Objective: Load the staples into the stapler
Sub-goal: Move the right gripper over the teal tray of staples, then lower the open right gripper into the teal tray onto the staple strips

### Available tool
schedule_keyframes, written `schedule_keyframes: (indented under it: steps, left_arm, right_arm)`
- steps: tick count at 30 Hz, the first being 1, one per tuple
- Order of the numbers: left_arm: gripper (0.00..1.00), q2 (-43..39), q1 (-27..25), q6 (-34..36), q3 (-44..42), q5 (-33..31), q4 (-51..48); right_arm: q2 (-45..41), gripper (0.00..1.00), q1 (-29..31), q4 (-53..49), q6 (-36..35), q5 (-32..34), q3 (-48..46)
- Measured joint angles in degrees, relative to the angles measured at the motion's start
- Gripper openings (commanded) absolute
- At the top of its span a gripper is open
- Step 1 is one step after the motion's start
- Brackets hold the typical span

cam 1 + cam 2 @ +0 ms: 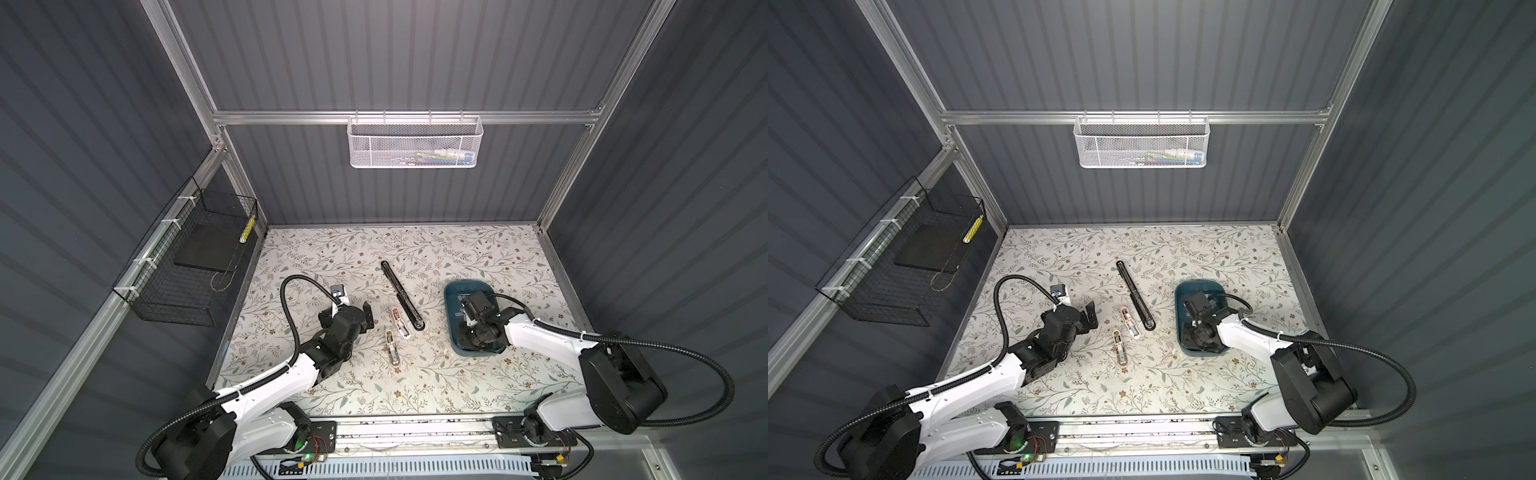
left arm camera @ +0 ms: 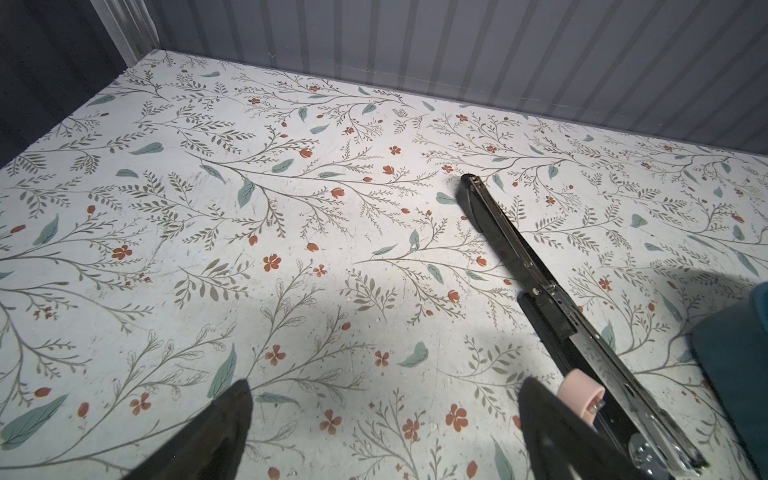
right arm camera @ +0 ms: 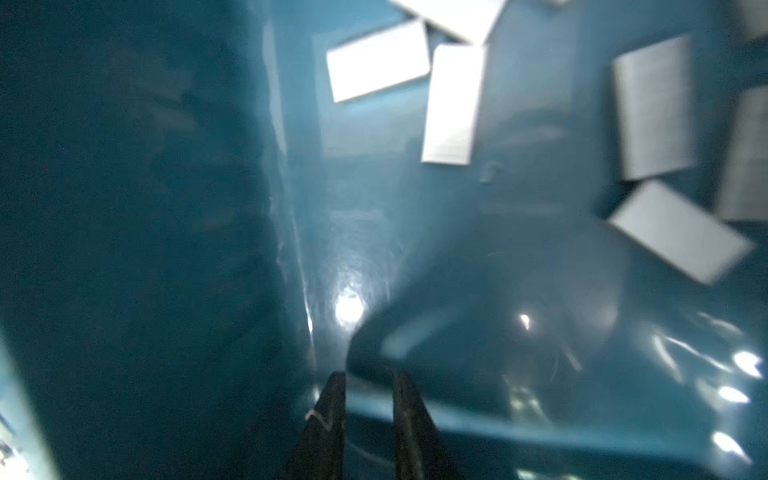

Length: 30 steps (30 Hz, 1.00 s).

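Observation:
A long black stapler [image 1: 401,296] [image 1: 1136,297] lies opened out flat mid-table; the left wrist view shows it too [image 2: 540,282]. Beside it lie a small pink-and-white stapler [image 1: 399,323] [image 2: 582,395] and a small beige stapler [image 1: 392,348]. Several silver staples [image 3: 453,104] lie loose in the blue tray [image 1: 451,291] [image 1: 1179,299]. My right gripper [image 3: 370,382] [image 1: 467,338] reaches down inside the tray near its wall [image 3: 166,208]. Its jaws stand a narrow gap apart with nothing between them, well short of the staples. My left gripper [image 2: 384,415] [image 1: 366,319] hovers wide open and empty, left of the small staplers.
A white mesh basket [image 1: 415,143] hangs on the back wall. A black wire basket [image 1: 187,266] is fixed to the left wall. A small grey camera is mounted behind the left gripper. Aluminium rails and dark walls bound the floral table.

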Motion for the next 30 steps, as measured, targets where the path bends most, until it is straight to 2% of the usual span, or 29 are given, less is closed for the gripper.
schedule_keyframes:
  steps: [14, 20, 24, 27, 30]
  left_arm:
    - [1.00, 2.3, 0.0, 0.0, 1.1, 0.9, -0.7]
    - [1.00, 2.4, 0.0, -0.3, 1.5, 1.0, -1.0]
    - [1.00, 2.4, 0.0, -0.7, 1.5, 1.1, -1.0]
    - [1.00, 2.0, 0.0, -1.1, 1.5, 1.3, -1.0]
    - [1.00, 1.3, 0.0, -1.5, 1.5, 1.5, -1.0]
  right_arm:
    - [-4.4, 0.27, 13.5, 3.4, 10.1, 0.3, -4.1]
    - [-5.6, 0.34, 16.9, 3.5, 12.7, 2.0, -4.0]
    - [-7.2, 0.41, 16.9, -0.7, 12.0, 8.1, -0.9]
    - [-9.9, 0.52, 16.9, -2.8, 10.8, 15.0, 2.6]
    - [-13.0, 0.51, 16.1, -1.5, 9.6, 21.2, 4.1]
